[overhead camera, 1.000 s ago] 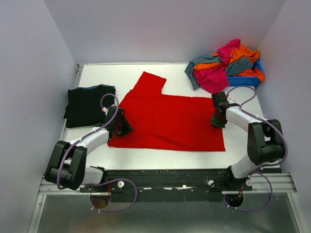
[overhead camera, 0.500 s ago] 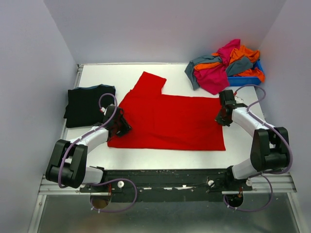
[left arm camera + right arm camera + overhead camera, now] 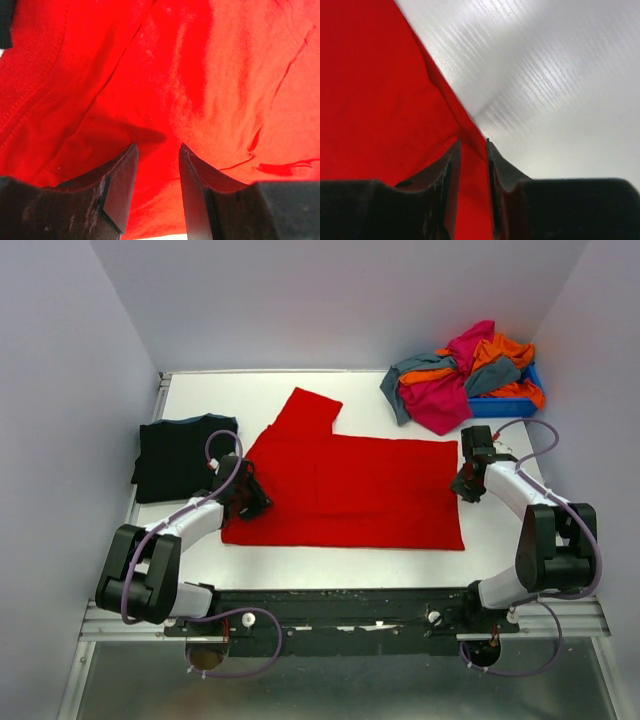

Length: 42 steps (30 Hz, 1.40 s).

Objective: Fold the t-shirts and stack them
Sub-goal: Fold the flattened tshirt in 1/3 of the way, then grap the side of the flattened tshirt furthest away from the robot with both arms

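Note:
The red t-shirt lies spread flat on the white table, one sleeve pointing to the back. My left gripper is at its left edge; in the left wrist view the jaws stand narrowly apart with red cloth loose between them. My right gripper is at the shirt's right edge, slightly open at the hem, with red cloth running off to the left. A folded black t-shirt with blue trim lies at the left.
A heap of magenta, orange and grey-teal t-shirts spills over a blue bin at the back right. Bare white table shows right of the red shirt. Grey walls close in on three sides.
My right gripper has moved to the right. The left gripper has barely shifted.

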Available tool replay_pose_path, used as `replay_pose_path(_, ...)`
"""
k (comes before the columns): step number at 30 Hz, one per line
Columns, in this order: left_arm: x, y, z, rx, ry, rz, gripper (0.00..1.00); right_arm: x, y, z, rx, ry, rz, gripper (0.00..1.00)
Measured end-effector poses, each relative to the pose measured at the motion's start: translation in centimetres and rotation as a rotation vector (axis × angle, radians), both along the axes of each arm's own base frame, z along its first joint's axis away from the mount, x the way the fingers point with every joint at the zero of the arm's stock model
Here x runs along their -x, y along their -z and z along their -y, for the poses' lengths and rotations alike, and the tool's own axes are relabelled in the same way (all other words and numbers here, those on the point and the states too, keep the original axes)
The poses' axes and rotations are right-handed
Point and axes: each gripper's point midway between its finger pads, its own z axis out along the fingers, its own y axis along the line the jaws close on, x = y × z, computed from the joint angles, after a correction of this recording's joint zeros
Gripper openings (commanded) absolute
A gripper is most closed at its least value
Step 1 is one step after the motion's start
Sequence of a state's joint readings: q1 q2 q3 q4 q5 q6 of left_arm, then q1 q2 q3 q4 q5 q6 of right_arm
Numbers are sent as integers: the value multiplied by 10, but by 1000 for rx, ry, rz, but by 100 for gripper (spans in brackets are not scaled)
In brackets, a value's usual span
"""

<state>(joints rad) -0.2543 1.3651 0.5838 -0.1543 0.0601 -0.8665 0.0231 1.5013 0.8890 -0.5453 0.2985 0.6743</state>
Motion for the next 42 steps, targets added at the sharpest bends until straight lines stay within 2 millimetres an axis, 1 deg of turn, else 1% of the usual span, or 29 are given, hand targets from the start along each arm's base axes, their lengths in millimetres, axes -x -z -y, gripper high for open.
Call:
replay_pose_path(3,0,-3,0,-2,14,10,60,-2,-1,0,-5,-3,7,44)
replay_pose_path(7,8,-12,-2,-15,33,14,63,-4,-10,-1,-6,-12,38,39)
replay_pose_path(9,8,-24,-3,-16,41,37,68,-9,-19,-3,-17,-27,73,39)
replay_pose_path(10,4,-32,-2,-14,44,54,70,-13,-25,-4,-21,-36,92,39)
replay_pose_path(11,-4,-44,0,-11,47,81,74,-19,-31,-6,-27,-44,111,38)
replay_pose_path(14,-34,-82,8,5,53,177,79,-42,-51,-9,-37,-70,174,36)
replay_pose_path(15,-47,-96,11,10,55,214,82,-51,-58,-10,-40,-78,199,35)
replay_pose_path(16,-61,-107,14,12,58,244,83,-60,-64,-12,-42,-89,223,35)
replay_pose_path(17,-69,-113,16,15,59,263,84,-70,-69,-12,-42,-97,245,35)
replay_pose_path(18,-84,-121,19,17,59,283,84,-78,-71,-13,-42,-102,255,35)
replay_pose_path(20,-104,-127,23,19,57,304,84,-93,-72,-14,-40,-112,265,35)
replay_pose_path(23,-145,-127,26,18,43,312,84,-114,-66,-14,-34,-127,257,35)
replay_pose_path(26,-194,-125,26,8,29,310,83,-132,-56,-13,-30,-143,240,34)
replay_pose_path(27,-215,-125,26,5,25,316,83,-137,-52,-12,-31,-147,231,34)
replay_pose_path(28,-237,-124,25,1,24,323,83,-142,-47,-8,-31,-144,222,34)
replay_pose_path(30,-266,-118,23,2,25,332,84,-148,-40,0,-30,-132,209,33)
replay_pose_path(31,-277,-112,21,6,24,329,84,-152,-37,5,-28,-126,202,33)
replay_pose_path(35,-304,-92,14,23,19,306,84,-165,-27,16,-28,-112,176,33)
replay_pose_path(36,-312,-87,12,28,17,300,84,-170,-25,17,-33,-112,174,33)
replay_pose_path(37,-317,-87,11,32,16,304,84,-174,-24,17,-39,-113,172,33)
replay_pose_path(38,-328,-81,10,38,12,303,84,-178,-22,17,-43,-114,170,33)
replay_pose_path(42,-352,-75,17,70,19,322,82,-185,-14,13,-69,-127,153,33)
